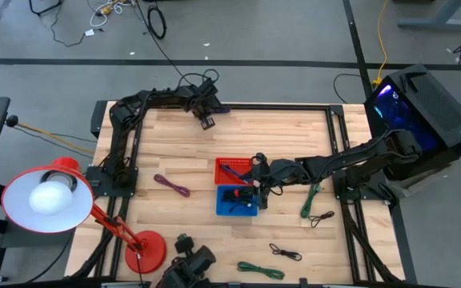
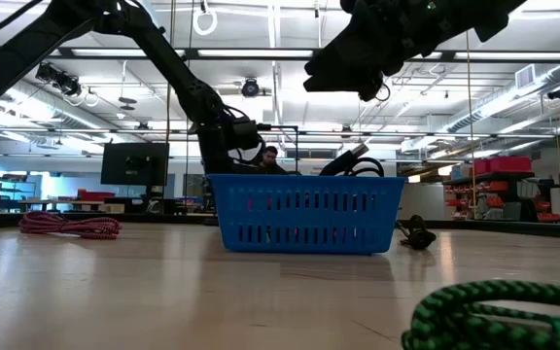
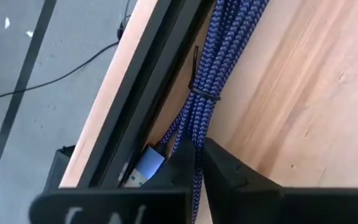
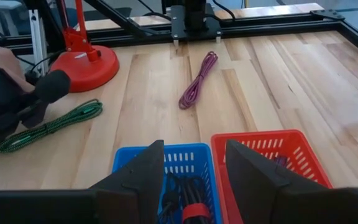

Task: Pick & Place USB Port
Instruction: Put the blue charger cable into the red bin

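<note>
A bundled blue braided USB cable (image 3: pixel 219 56) lies along the table's far edge against the black frame rail (image 3: pixel 148 93), its blue plug (image 3: pixel 146 167) beside the rail. My left gripper (image 1: pixel 207 122) (image 3: pixel 196 177) is down at that far edge, shut on this cable. My right gripper (image 1: pixel 256 186) (image 4: pixel 194 168) hovers open over the blue basket (image 1: pixel 237 202) (image 4: pixel 179 158) and the red basket (image 1: pixel 232 170) (image 4: pixel 272 146). A black cable with a red tie (image 4: pixel 188 205) lies in the blue basket. A blue cable (image 1: pixel 234 170) lies in the red one. My left gripper pinches the blue cable bundle near its plug end (image 3: pixel 194 149), between its two fingers (image 3: pixel 235 171). The fingers lie roughly along the bundle. The rest of the bundle lies on the wood by the rail. Whether the held end is lifted does not show.
Loose cables lie on the wood: a magenta one (image 1: pixel 172 186) (image 4: pixel 197 81), a green one (image 1: pixel 310 200), a black one (image 1: pixel 322 218), another black (image 1: pixel 285 253) and another green (image 1: pixel 261 270) (image 4: pixel 48 127) near the near edge. A red desk lamp (image 1: pixel 50 200) stands at the near left corner.
</note>
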{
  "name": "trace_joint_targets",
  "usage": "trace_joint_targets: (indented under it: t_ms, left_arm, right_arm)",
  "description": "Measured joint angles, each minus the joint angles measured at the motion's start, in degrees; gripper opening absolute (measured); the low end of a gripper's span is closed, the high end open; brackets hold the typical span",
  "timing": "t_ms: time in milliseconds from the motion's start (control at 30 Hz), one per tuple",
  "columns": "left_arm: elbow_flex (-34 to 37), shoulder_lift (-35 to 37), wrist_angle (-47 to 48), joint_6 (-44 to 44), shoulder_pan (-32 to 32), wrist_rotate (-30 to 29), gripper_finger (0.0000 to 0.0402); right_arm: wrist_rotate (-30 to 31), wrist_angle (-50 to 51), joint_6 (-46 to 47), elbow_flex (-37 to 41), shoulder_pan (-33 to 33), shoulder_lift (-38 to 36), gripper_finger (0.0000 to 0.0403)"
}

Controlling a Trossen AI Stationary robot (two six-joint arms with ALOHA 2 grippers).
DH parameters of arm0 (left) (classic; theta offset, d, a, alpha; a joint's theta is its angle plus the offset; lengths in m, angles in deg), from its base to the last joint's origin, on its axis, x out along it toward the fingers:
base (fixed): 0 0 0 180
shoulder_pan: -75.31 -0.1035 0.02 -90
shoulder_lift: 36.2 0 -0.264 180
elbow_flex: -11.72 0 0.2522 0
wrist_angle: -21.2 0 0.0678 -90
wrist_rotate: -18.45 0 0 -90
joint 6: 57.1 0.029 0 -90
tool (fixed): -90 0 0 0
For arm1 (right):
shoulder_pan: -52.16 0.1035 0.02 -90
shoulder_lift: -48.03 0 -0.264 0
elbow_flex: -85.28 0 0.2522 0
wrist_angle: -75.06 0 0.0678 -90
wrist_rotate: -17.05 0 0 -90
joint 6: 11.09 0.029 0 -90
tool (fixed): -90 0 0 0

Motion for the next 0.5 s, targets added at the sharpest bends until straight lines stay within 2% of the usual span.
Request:
trace_joint_targets:
  t_ms: [200, 500]
  left_arm:
    - [-0.2, 0.6, 2.6, -3.7, 0.5, -0.4, 0.001]
    - [-4.2, 5.6, 14.2, -7.0, 5.1, 1.1, 0.0009]
  right_arm:
    - [1.5, 0.6, 0.0, 0.0, 0.0, 0.0, 0.0174]
    - [6.4, 2.2, -1.4, 0.0, -0.9, 0.0, 0.0174]
